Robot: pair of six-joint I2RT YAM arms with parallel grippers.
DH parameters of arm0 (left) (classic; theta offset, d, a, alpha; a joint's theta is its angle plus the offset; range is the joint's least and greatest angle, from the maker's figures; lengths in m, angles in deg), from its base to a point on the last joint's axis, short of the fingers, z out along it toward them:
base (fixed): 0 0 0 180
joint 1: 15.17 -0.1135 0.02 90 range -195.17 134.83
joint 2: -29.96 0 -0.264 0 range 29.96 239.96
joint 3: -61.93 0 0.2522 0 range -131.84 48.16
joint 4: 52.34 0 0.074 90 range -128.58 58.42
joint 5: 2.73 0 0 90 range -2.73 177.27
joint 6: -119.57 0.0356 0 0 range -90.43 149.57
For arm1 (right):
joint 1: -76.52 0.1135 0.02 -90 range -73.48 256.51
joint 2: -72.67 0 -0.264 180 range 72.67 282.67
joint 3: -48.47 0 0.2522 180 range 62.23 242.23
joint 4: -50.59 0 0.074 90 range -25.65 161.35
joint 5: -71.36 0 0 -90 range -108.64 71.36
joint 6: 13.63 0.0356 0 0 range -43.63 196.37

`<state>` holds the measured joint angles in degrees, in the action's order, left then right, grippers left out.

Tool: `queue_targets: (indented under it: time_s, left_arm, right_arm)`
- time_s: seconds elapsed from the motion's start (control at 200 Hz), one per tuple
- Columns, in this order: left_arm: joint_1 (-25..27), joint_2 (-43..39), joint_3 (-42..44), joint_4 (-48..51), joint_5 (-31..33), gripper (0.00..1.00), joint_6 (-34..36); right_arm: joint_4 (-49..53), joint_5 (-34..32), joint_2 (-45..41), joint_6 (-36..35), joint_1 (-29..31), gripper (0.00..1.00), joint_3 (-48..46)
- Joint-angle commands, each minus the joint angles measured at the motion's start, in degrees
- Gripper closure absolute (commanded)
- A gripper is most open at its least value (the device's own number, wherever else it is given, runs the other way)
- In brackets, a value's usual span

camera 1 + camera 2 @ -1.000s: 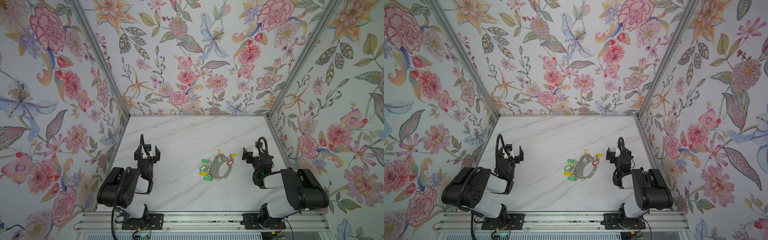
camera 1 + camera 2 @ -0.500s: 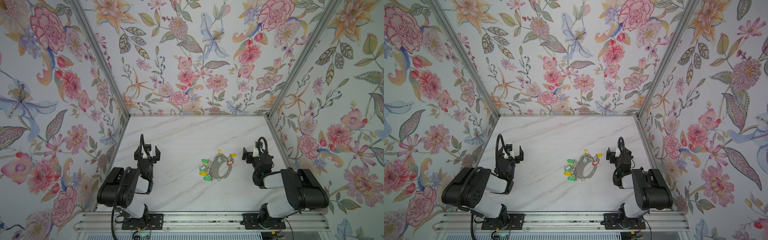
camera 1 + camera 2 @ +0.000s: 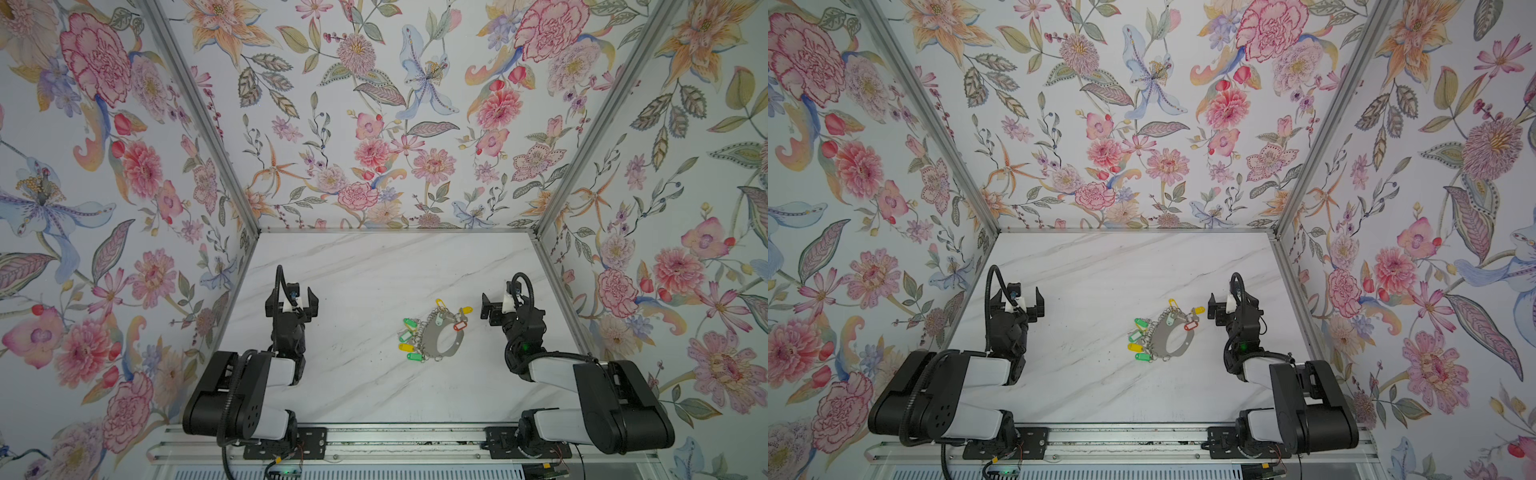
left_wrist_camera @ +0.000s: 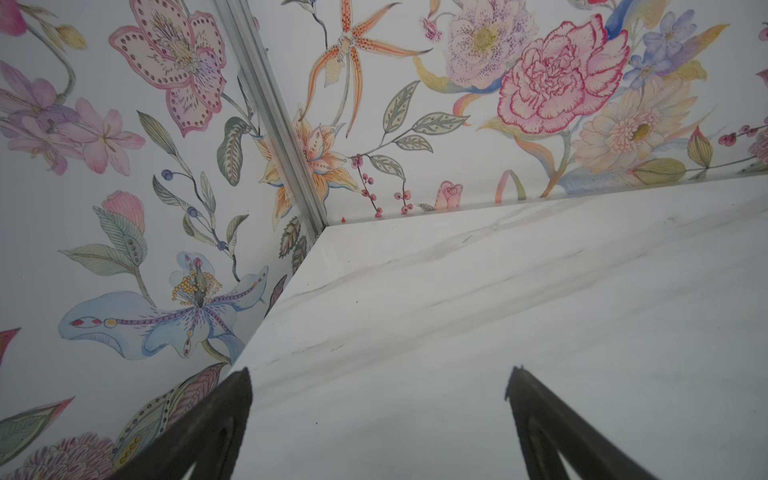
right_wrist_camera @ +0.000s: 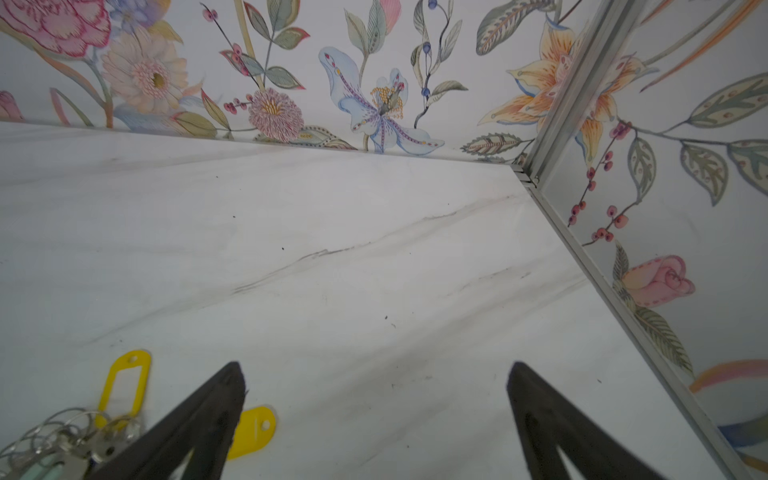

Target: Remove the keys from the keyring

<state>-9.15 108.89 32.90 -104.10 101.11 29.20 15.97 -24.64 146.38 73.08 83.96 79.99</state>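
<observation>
Logged left claw (image 3: 292, 298) spread, empty, well apart from keyring (image 3: 432, 343). Found right claw (image 5: 376, 372) spread too, empty, near keyring. Saw keys (image 3: 410, 323) clustered round rim, flat on bench (image 3: 374, 270).

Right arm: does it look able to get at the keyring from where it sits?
Probably yes. The right gripper is open and close beside the keyring, only bare marble table between them, nothing over it; a yellow tag lies by one finger.
</observation>
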Motion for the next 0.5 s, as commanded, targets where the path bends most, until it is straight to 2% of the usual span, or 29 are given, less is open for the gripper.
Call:
queue_targets:
  time_s: [0.0,0.095,0.17,0.25,0.34,0.495]
  left_arm:
    - [0.21,-7.0,-4.28,15.81,1.44,0.01,-6.89]
    - [0.0,-10.6,-1.88,13.16,-4.38,0.01,-10.13]
    - [-0.14,-11.9,-1.84,14.33,-8.26,0.01,-13.73]
    - [-0.2,-12.27,-2.69,16.84,-13.13,0.01,-18.41]
    - [0.28,-11.36,-3.25,18.35,-19.49,0.01,-24.79]
    - [3.76,-10.18,-2.1,18.47,-26.3,0.01,-32.34]
  right_arm:
    - [16.51,0.78,-4.62,4.1,-0.38,0.01,5.08]
    - [27.34,5.1,-6.63,9.79,-1.82,0.01,9.1]
    - [31.75,13.18,-7.23,12.75,-2.78,0.01,11.05]
    - [37.61,18.41,-7.01,16.39,-2.25,0.01,14.23]
    - [44.43,19.15,-6.16,19.93,0.8,0.05,16.91]
    - [53.77,16.07,-3.42,23.28,13.15,0.11,20.56]
